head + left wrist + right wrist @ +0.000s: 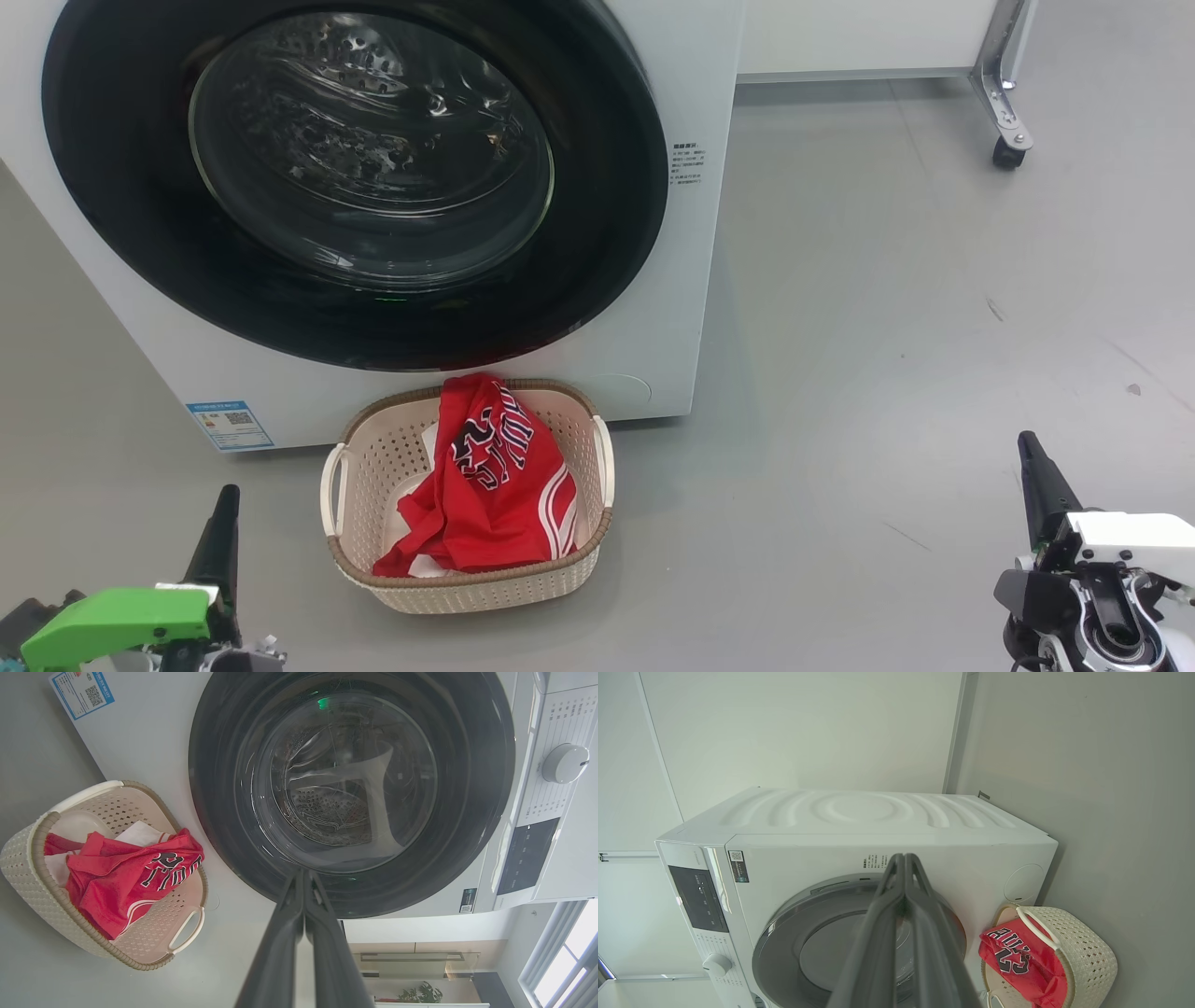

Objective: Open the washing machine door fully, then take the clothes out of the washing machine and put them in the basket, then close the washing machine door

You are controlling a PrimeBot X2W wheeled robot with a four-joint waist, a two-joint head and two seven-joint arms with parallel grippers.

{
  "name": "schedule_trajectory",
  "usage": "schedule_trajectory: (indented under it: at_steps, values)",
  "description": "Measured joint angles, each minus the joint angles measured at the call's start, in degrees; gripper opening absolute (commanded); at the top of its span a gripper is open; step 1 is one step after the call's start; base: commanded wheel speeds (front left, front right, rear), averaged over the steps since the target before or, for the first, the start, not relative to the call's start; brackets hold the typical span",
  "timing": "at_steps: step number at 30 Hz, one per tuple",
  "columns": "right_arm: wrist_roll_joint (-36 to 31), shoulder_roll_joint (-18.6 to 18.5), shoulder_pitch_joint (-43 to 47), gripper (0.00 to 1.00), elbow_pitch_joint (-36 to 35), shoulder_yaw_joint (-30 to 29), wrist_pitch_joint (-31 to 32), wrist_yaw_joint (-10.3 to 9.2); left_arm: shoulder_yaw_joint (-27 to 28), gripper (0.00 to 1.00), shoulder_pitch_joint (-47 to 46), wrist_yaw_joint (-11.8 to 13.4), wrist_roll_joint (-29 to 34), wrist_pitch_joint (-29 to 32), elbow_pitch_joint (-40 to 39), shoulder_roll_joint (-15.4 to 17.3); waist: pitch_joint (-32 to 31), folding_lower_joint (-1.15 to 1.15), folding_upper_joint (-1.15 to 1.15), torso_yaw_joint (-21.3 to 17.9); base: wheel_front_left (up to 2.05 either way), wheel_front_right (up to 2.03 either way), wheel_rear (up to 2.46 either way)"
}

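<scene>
The white washing machine (653,243) fills the upper left of the head view, and its black-rimmed door (364,177) lies closed flat against the front. Red clothes (495,476) with white trim lie in the cream basket (355,467) on the floor right below the door. My left gripper (222,523) is at the lower left, shut and holding nothing, well back from the basket. At the lower right my right gripper (1032,467) is shut and empty too. The left wrist view shows the door (467,788), the clothes (121,877) and the basket (28,858). The right wrist view shows the machine (859,812), basket (1087,952) and clothes (1017,961).
Grey floor (887,373) stretches to the right of the machine. A metal frame leg on a caster (1008,149) stands at the far right back, under a white panel. The control panel with its dial (565,763) is seen in the left wrist view.
</scene>
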Motion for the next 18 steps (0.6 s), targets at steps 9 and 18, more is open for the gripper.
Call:
schedule_trajectory:
  at_steps: [9, 18]
  values:
    - [0.0, 0.0, -0.5, 0.0, 0.2, -0.1, 0.0, 0.0, 0.0, 0.0, -0.1, -0.4, 0.0, 0.1, 0.3, 0.0, 0.0, 0.0, 0.0, 0.0, 0.0, 0.0, 0.0]
    - [0.0, 0.0, -0.5, 0.0, 0.3, -0.1, 0.0, 0.01, 0.1, 0.0, -0.3, -0.4, 0.0, 0.2, 0.4, 0.0, 0.0, 0.0, 0.0, 0.0, 0.0, 0.0, 0.0]
